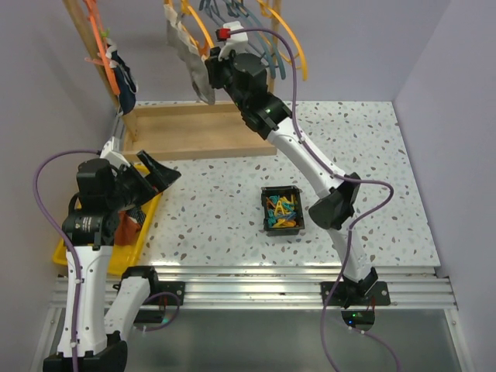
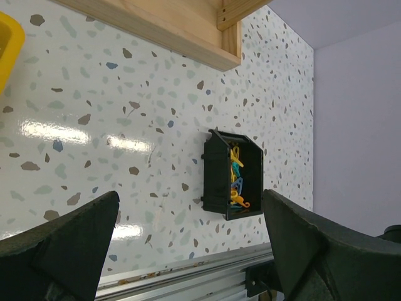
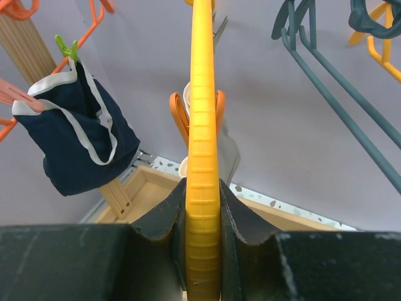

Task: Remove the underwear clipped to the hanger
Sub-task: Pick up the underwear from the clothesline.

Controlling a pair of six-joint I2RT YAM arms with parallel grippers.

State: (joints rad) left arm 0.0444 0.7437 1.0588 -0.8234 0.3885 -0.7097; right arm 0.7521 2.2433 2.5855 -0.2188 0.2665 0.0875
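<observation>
Right wrist: one navy underwear [image 3: 75,135], one yellow hanger [image 3: 202,125] in claw [image 3: 202,197].

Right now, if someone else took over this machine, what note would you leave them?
Left hand: open, empty, by the yellow bin.
Right hand: shut on the yellow hanger.
Grey briefs hang clipped to that hanger; navy briefs hang clipped further left.
Done: one rust-brown pair lies in the bin.
Left: unclip grey and navy pairs.
</observation>
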